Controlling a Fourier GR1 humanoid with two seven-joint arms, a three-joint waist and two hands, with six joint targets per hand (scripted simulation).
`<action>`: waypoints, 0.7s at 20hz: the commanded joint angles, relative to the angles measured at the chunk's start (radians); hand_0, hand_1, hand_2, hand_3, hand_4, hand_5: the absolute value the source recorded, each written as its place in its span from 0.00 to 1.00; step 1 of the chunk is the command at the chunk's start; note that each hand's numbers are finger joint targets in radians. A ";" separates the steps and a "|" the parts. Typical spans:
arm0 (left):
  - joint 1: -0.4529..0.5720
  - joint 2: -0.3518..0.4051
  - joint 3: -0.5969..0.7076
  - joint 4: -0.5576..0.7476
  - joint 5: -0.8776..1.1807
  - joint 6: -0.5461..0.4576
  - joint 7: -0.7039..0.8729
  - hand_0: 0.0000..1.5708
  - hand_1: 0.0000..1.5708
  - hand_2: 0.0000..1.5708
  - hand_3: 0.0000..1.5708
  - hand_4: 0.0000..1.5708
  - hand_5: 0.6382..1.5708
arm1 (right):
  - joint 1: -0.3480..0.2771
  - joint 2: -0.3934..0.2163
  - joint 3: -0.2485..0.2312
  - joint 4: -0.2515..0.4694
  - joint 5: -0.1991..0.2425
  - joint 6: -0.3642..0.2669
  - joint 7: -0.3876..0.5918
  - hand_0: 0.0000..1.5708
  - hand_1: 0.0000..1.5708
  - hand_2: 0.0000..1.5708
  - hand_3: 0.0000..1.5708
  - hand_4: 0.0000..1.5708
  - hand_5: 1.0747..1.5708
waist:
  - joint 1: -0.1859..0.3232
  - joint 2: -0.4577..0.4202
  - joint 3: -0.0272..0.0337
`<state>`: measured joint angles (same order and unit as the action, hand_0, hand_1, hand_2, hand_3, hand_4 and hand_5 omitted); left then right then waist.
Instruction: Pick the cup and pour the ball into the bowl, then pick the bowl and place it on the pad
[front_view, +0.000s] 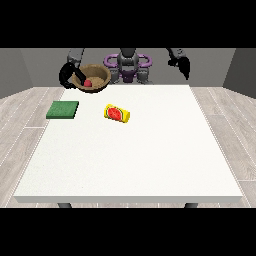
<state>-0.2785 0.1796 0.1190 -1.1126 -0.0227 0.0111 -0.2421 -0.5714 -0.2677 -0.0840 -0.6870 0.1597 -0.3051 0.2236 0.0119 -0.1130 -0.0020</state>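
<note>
Front view: the white counter (130, 160) fills most of the scene, and every place below is given from the green pad (63, 110), which lies flat near the counter's far corner at the view's left. The robot (128, 65) stands behind the counter's far edge, up and to the right of the pad. The brown bowl (93, 78) is lifted clear of the counter, above the pad and a little to its right, tilted so that its open side faces the camera. The hand at the view's left (70, 75) is at the bowl's left rim, its fingers curled round that rim and holding the bowl up. The hand at the view's right (182, 65) hangs in the air far to the right of the pad, holding nothing; whether its fingers are curled or straight cannot be told. The yellow cup (117, 113) lies on its side on the counter, just to the right of the pad and apart from it. The red ball (87, 83) sits inside the bowl.
</note>
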 joint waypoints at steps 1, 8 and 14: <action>0.022 0.026 0.033 0.010 0.007 -0.003 -0.050 0.00 0.00 0.00 0.00 0.63 0.83 | 0.045 -0.054 -0.038 -0.064 -0.041 0.068 -0.019 1.00 1.00 1.00 0.48 0.50 1.00 | -0.033 0.042 0.0018; -0.033 0.026 0.045 -0.025 0.038 -0.036 -0.091 0.00 0.00 0.00 0.00 0.74 0.88 | 0.017 -0.192 -0.135 -0.046 -0.084 0.145 -0.072 1.00 1.00 1.00 0.30 0.53 1.00 | 0.028 0.173 0.0020; -0.050 0.264 0.242 -0.011 0.204 -0.229 -0.108 0.00 0.00 0.00 0.00 0.84 0.99 | 0.063 -0.318 -0.230 -0.015 -0.134 0.190 -0.208 1.00 1.00 1.00 0.00 0.56 1.00 | 0.068 0.242 0.0022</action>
<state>-0.3305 0.3339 0.2638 -1.1434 0.1045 -0.1287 -0.3200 -0.5294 -0.5237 -0.2560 -0.7101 0.0594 -0.1371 0.0859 0.0610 0.0840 0.0002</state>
